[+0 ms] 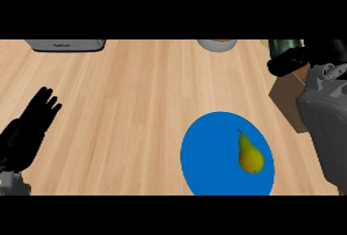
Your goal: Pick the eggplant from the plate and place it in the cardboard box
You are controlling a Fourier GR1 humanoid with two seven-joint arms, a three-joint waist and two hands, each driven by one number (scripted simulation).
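- While the task names an eggplant, the blue plate (210,151), lower centre-right of the frame, carries only a yellow pear-shaped fruit (250,156); no purple eggplant shows.
- Fruit: lies on the plate's right half, long axis running up-down in the frame, stem toward the top, bulb toward the bottom.
- Right hand (293,60): upper right of the frame, above the cardboard box (288,98); the fruit lies below it and slightly left. Whether its fingers are apart or curled cannot be told.
- Dark shape (284,44): at the top edge, touching the right hand; identity unclear.
- Left hand (37,117): left edge, fingers straight and apart, resting, well apart from the plate.
- Judgement: the right hand is nearer; a reach would travel down the frame, closing across the fruit's narrow width.
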